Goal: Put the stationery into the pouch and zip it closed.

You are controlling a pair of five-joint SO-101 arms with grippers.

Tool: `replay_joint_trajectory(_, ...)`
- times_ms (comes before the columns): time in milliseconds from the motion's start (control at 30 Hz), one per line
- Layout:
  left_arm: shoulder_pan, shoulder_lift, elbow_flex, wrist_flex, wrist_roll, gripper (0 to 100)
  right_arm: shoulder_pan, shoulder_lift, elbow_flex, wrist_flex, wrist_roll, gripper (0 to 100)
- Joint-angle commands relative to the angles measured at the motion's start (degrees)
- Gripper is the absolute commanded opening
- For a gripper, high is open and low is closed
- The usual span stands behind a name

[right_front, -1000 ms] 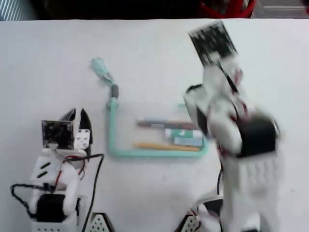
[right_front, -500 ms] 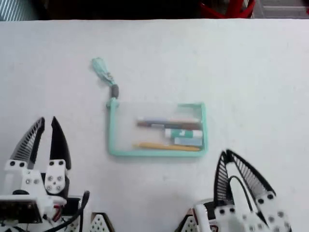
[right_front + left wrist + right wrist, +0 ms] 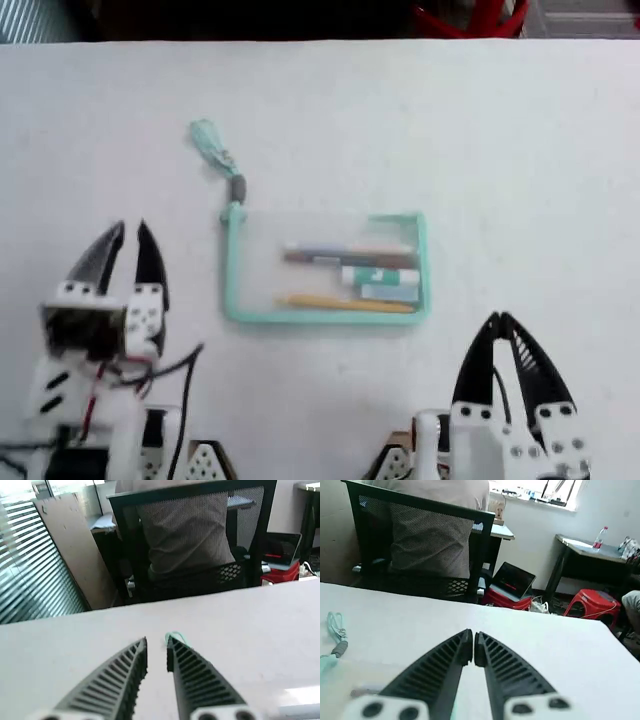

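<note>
White tabletop (image 3: 520,150) runs out to a far edge, beyond which a mesh-backed chair stands. Around the middle of the tabletop lies the pouch (image 3: 232,275), clear with a teal rim, and the stationery (image 3: 345,257) is inside it: pens and a small block lying parallel. The zip pull (image 3: 237,188) sits at the pouch corner nearest the far-left corner of the tabletop, with its tassel (image 3: 205,135) trailing farther that way. The packing step looks done. Whether the zip is run fully shut cannot be told, so what remains is at most the closing. If the zip is not shut, the next move would call for one pincer to pin the teal rim while the other nips the small pull and draws it along the edge. Both arms are folded low by the near edge, well apart from the pouch. The left pincer (image 3: 132,226) is toward the near-left corner, its fingers parted by a narrow gap and grasping nothing. The right pincer (image 3: 500,318) points up the tabletop with its tips clenched together, also with nothing in it.
</note>
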Motion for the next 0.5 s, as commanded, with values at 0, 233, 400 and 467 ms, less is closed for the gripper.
replay_joint_trajectory(0, -0.31, 0.4, 19.6, -14.95, -0.18, 9, -4.0, 0.04, 8.53, -7.16, -1.49, 2.2)
replay_joint_trajectory(233, -1.54, 0.4, 32.97, -29.1, -0.53, 9, -7.69, 0.04, 31.3, -24.84, -1.93, 13.7)
replay_joint_trajectory(400, -4.53, 0.48, 32.88, -26.46, -0.09, 9, -7.69, 0.04, 42.81, -29.05, -1.85, 22.6)
replay_joint_trajectory(467, -4.53, 0.48, 32.88, -22.33, -0.09, 9, -7.69, 0.04, 48.09, -30.99, -1.58, 24.9)
